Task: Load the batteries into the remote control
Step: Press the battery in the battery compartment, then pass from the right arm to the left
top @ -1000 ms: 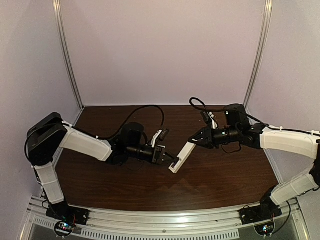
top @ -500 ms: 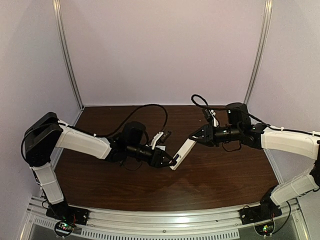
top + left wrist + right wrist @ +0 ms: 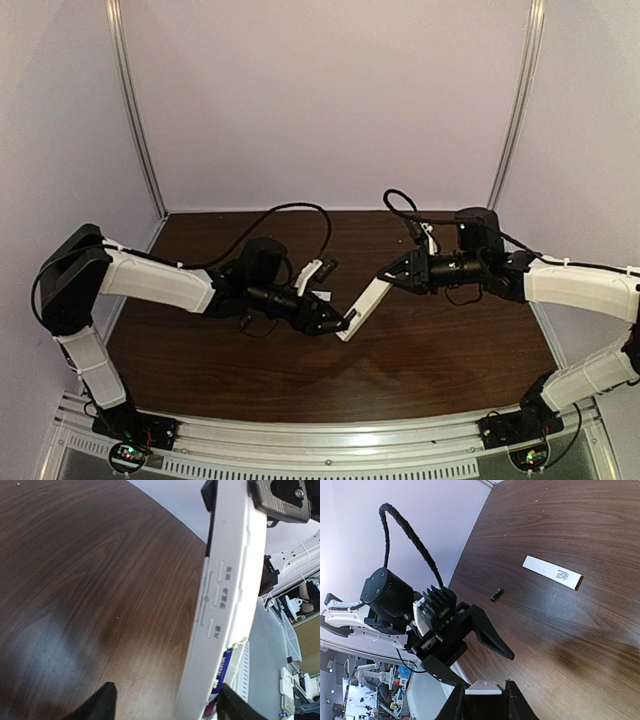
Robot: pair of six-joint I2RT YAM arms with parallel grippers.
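The remote control [image 3: 366,304], a slim white bar, hangs tilted above the table. My right gripper [image 3: 387,280] is shut on its upper end, and that end [image 3: 481,687] shows between the fingers in the right wrist view. My left gripper [image 3: 338,322] is open around the lower end, its fingertips [image 3: 97,706] spread wide on both sides of the remote control [image 3: 227,595]. A bluish-purple battery [image 3: 221,672] lies in the open compartment at that end, with the left gripper's right-hand jaw against it. A second dark battery [image 3: 495,594] lies on the table.
A thin flat white strip [image 3: 552,572] lies on the brown table [image 3: 430,360] behind the left gripper, next to the loose battery [image 3: 331,266]. Metal posts and pale walls stand at the back and sides. A black cable loops over the left arm.
My left gripper moved up to the remote's lower end, then its jaws spread wide, leaving the purple battery in the compartment. The right gripper kept its hold.
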